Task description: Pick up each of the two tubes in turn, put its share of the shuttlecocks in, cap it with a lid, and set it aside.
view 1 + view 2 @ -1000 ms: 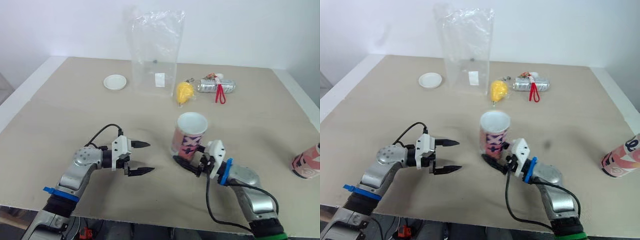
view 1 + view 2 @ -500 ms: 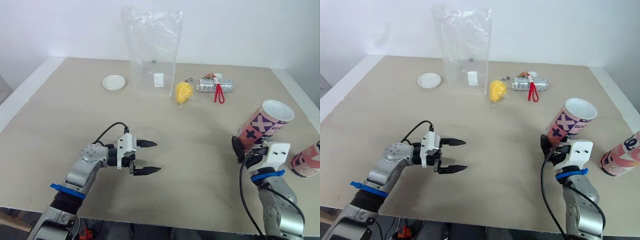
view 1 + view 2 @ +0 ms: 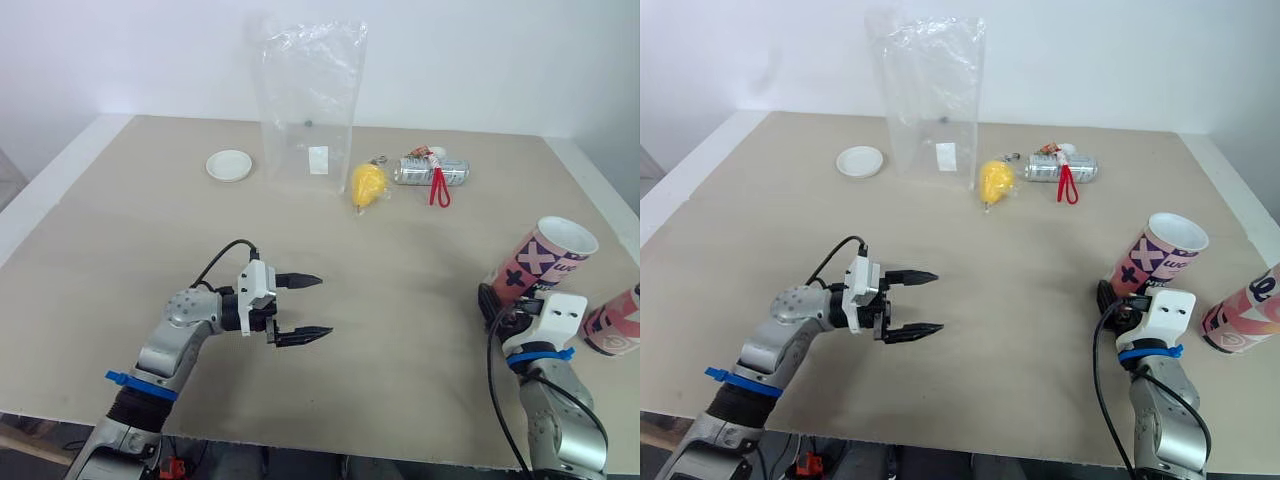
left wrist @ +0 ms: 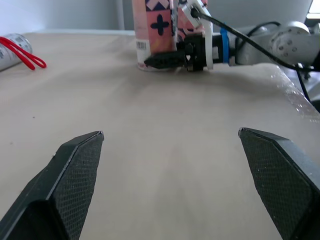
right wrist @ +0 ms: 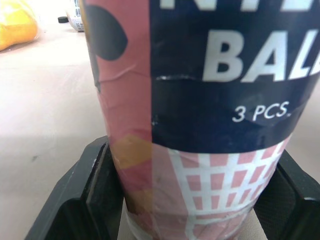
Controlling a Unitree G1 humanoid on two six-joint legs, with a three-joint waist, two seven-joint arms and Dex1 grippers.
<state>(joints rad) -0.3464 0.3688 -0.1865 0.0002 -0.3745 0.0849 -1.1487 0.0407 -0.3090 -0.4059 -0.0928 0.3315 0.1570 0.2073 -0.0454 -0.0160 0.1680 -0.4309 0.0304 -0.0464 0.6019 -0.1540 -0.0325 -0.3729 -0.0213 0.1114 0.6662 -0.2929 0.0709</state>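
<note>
A pink patterned tube [image 3: 541, 262] with an open white mouth stands upright near the table's right edge. My right gripper [image 3: 497, 306] is shut on its lower end; the black fingers [image 5: 95, 197] press both sides of the tube [image 5: 200, 100]. A second pink tube [image 3: 614, 330] stands at the far right edge. A white lid [image 3: 229, 165] rests at the back left. My left gripper [image 3: 301, 308] hovers open over bare table, left of centre, holding nothing. The left wrist view looks between its fingertips [image 4: 80, 150] toward the held tube [image 4: 155, 30].
A tall clear plastic bag [image 3: 308, 105] stands at the back centre. Beside it lie a yellow object [image 3: 367, 184] and a silver can with a red strap [image 3: 430, 172]. The table's right edge [image 3: 600, 190] runs close to both tubes.
My right gripper carried the tube from the table's centre to the right side, then lowered it upright onto the table. My left gripper edged slightly right, still open.
</note>
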